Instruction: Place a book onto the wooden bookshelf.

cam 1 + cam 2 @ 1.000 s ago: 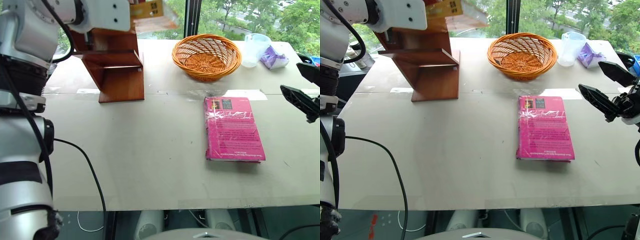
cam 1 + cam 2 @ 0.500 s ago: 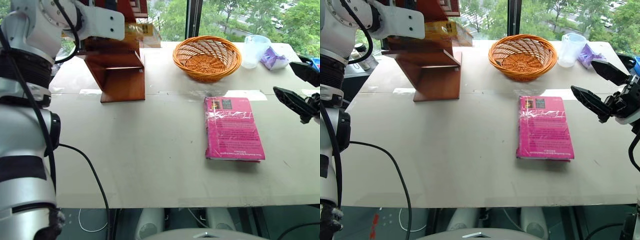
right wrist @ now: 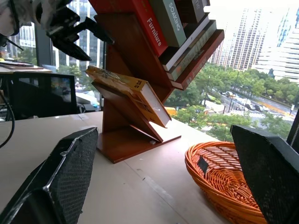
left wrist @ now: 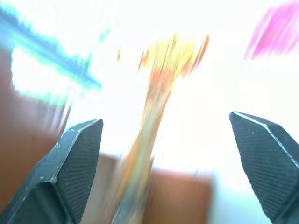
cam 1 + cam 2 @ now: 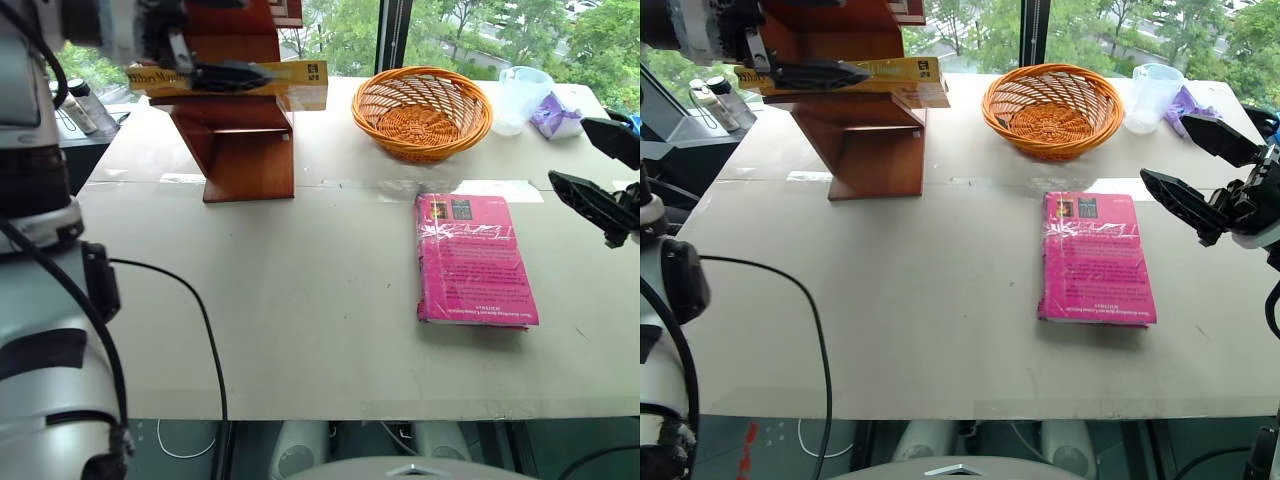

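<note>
Both hands gape empty (left hand (image 3: 74,32) above the book (image 3: 128,93), on the wooden bookshelf (image 3: 135,135))

Bare table (image 5: 300,300) beside pink book (image 5: 472,260)

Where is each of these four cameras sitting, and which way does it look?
Left eye, right eye: on the head, looking down over the table, pink book, basket; both arms at the edges.
Left wrist: between the open left gripper, blurred, toward the yellow book.
Right wrist: between the open right gripper, facing the bookshelf.
Shared: right wrist and eyes both show the yellow book lying on the shelf, left gripper beside it.
</note>
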You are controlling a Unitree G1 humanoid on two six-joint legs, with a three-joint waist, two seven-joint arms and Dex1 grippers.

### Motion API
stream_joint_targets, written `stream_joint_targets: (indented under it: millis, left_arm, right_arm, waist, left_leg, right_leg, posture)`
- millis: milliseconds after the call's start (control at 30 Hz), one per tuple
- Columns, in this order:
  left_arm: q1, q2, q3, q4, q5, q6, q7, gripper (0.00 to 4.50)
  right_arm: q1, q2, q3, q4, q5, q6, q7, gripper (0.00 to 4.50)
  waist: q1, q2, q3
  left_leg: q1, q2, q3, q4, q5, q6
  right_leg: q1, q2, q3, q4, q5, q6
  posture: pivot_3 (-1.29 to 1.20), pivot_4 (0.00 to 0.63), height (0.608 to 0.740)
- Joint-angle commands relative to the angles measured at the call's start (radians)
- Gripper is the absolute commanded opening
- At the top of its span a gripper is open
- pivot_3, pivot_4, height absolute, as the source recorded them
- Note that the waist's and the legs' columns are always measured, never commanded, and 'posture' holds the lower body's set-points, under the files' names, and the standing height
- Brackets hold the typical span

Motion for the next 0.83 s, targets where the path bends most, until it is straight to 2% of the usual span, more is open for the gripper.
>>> stream_joint_targets:
  millis: [33, 133, 267, 400, 633, 833]
  left_arm:
    - [0.104, -0.115, 0.122, -0.279, -0.201, 0.300, 0.133, 4.42]
    - [0.243, -0.226, 0.167, -0.422, -0.290, 0.415, 0.259, 4.42]
    - [0.438, -0.314, 0.207, -0.526, -0.359, 0.446, 0.391, 4.42]
    - [0.734, -0.297, 0.216, -0.570, -0.367, 0.339, 0.437, 4.42]
    - [1.145, -0.221, 0.344, -0.506, -0.361, 0.150, 0.460, 4.42]
    - [1.244, -0.201, 0.343, -0.430, -0.369, 0.018, 0.479, 4.42]
  right_arm:
    - [-0.023, -0.034, 0.000, 0.014, -0.004, 0.004, 0.014, 4.50]
    - [0.022, -0.076, 0.011, 0.039, -0.069, 0.000, 0.036, 4.50]
    - [0.110, -0.128, -0.031, 0.073, -0.107, 0.028, 0.034, 4.50]
    - [0.309, -0.195, -0.074, 0.113, -0.261, -0.001, 0.059, 4.50]
    - [0.556, -0.195, -0.243, 0.180, -0.330, -0.026, 0.119, 4.50]
    - [0.615, -0.172, -0.255, 0.254, -0.362, -0.069, 0.143, 4.50]
  waist:
    - [-0.001, 0.001, -0.001]
    - [-0.003, 0.001, -0.001]
    - [-0.008, 0.001, -0.001]
    - [-0.010, 0.002, -0.002]
    - [-0.009, 0.002, -0.002]
    - [0.001, 0.002, -0.002]
  left_leg:
    - [0.003, 0.000, 0.000, 0.000, 0.000, 0.000]
    - [0.007, 0.000, -0.001, 0.000, -0.001, 0.001]
    - [0.010, 0.001, -0.001, -0.001, -0.001, 0.001]
    - [0.012, 0.000, 0.000, -0.002, 0.000, 0.001]
    - [0.017, 0.001, 0.002, -0.005, -0.002, 0.002]
    - [0.019, 0.001, -0.002, -0.005, -0.005, -0.002]
  right_leg:
    - [0.002, 0.000, 0.001, 0.000, 0.000, 0.000]
    - [0.005, 0.001, 0.001, 0.005, -0.001, 0.002]
    - [0.005, 0.002, 0.001, 0.007, 0.000, -0.001]
    - [0.007, 0.002, 0.003, 0.005, 0.000, -0.001]
    - [0.012, 0.001, 0.003, 0.000, -0.003, -0.005]
    - [0.015, -0.006, 0.000, -0.006, -0.002, -0.006]
  posture:
    - [0.00, 0.150, 0.733]
    - [0.00, 0.150, 0.733]
    - [0.00, 0.150, 0.733]
    - [0.00, 0.150, 0.733]
    - [0.00, 0.150, 0.733]
    - [0.00, 0.150, 0.733]
